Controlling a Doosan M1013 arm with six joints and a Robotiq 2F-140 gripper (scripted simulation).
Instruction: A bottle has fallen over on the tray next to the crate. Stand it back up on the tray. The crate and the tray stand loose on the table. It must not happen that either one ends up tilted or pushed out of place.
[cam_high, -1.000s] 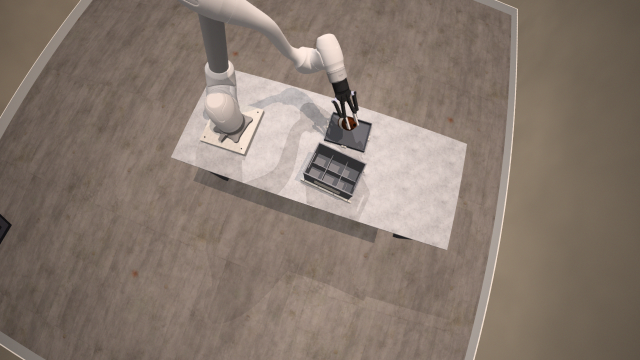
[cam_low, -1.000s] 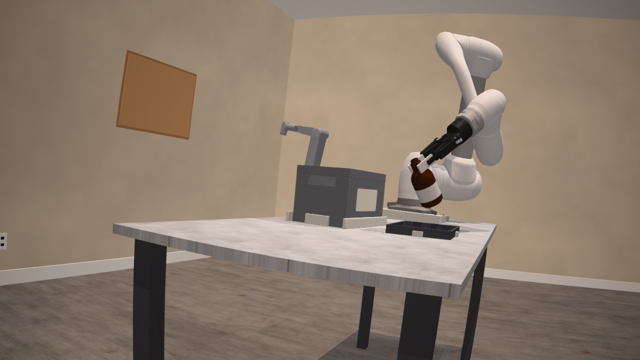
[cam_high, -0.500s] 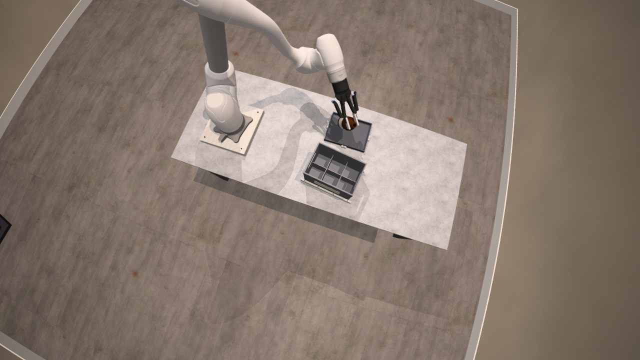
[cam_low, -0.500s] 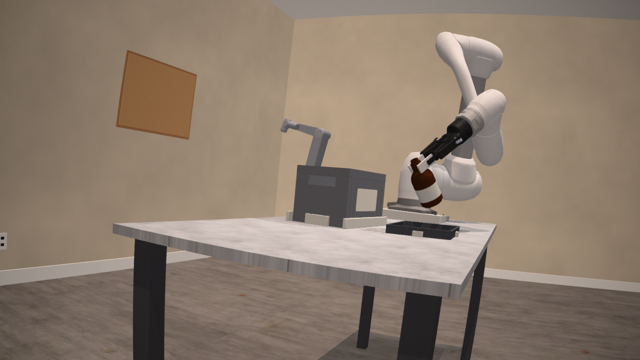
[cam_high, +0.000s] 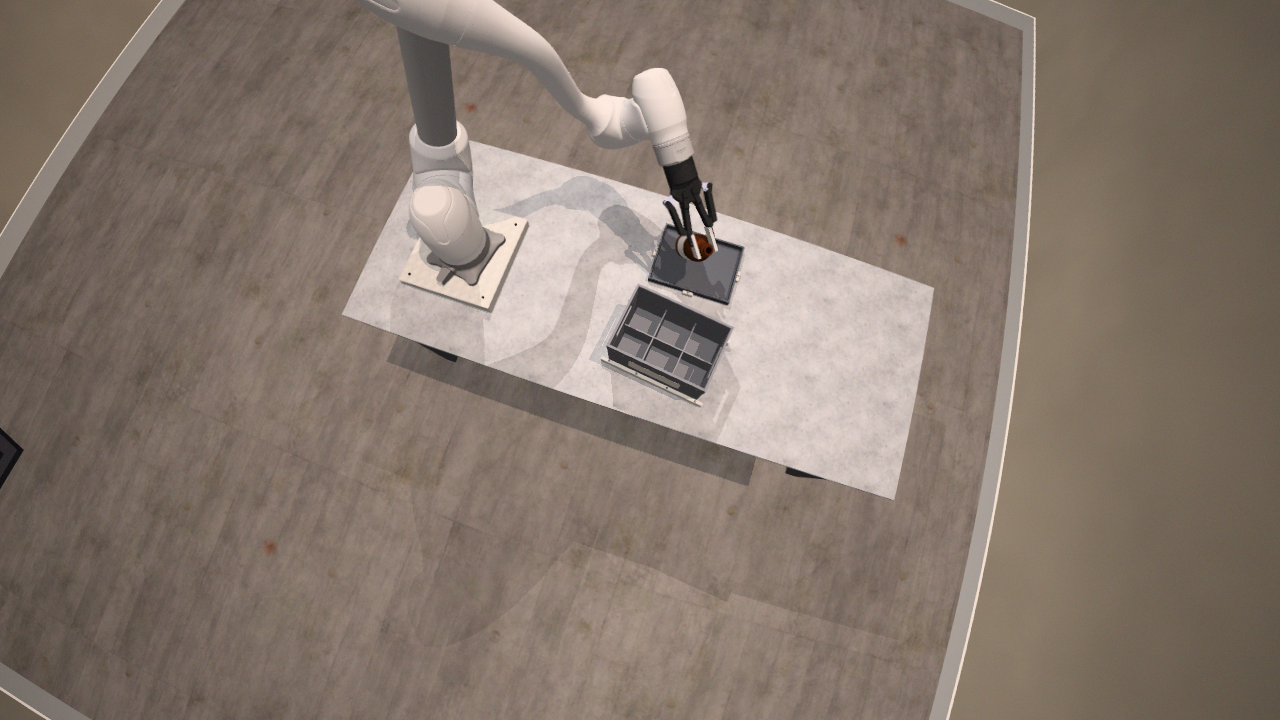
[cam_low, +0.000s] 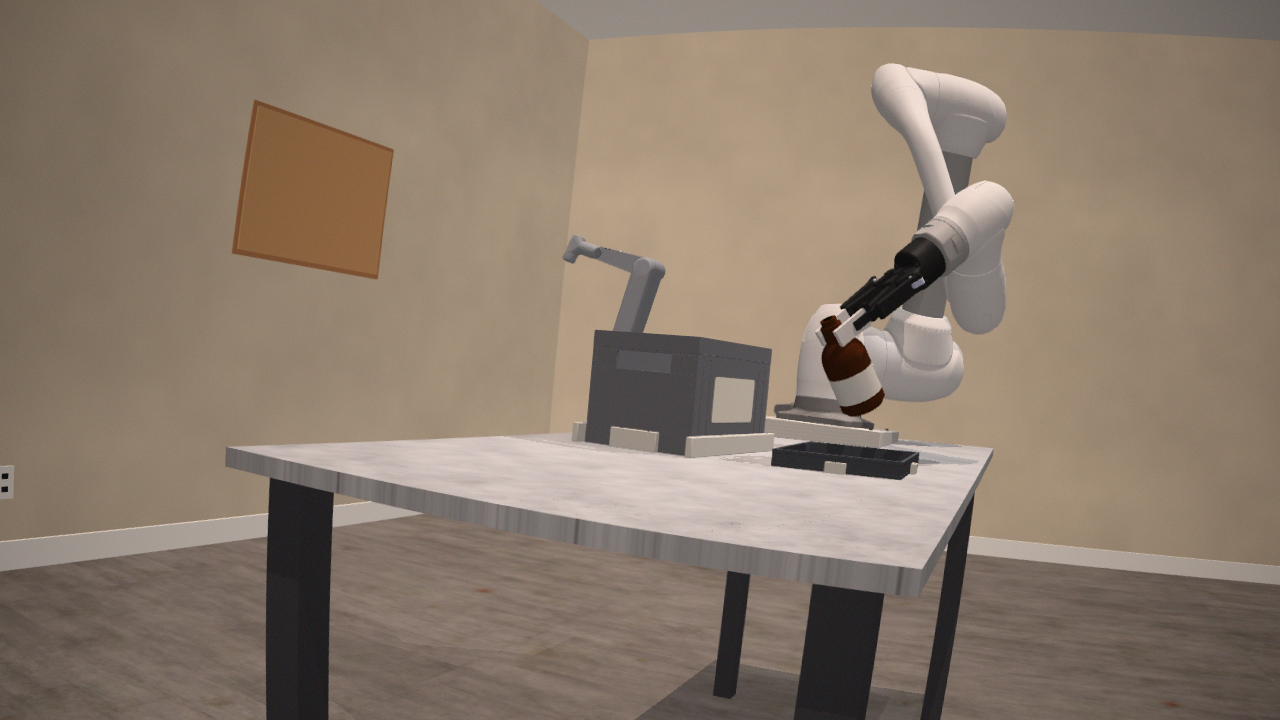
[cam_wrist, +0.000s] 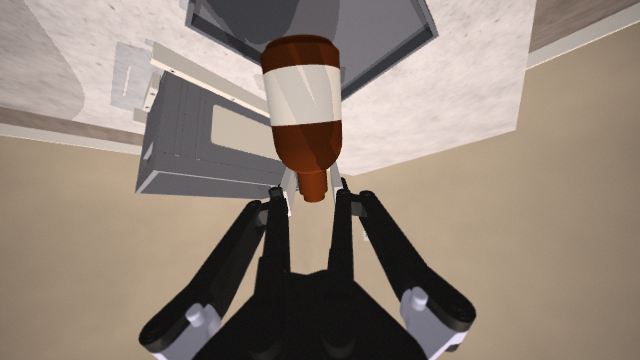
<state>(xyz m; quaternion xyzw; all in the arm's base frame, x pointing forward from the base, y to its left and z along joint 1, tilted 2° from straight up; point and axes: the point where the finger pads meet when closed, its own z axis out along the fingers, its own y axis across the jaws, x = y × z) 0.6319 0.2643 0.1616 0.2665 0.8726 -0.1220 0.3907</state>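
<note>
A brown bottle (cam_low: 851, 374) with a white label hangs in the air above the dark tray (cam_low: 844, 459), neck up and tilted. My gripper (cam_low: 845, 322) is shut on the bottle's neck. In the wrist view the bottle (cam_wrist: 303, 107) points away from the fingers toward the tray (cam_wrist: 350, 35). From above, the gripper (cam_high: 696, 234) and bottle (cam_high: 699, 246) are over the tray's (cam_high: 698, 265) side away from the crate. The bottle's base is clear of the tray floor.
The grey crate (cam_low: 676, 390) with several compartments stands beside the tray, seen from above (cam_high: 667, 341). The arm's base plate (cam_high: 463, 261) is bolted at the table's far end. A second grey arm (cam_low: 622, 286) shows behind the crate.
</note>
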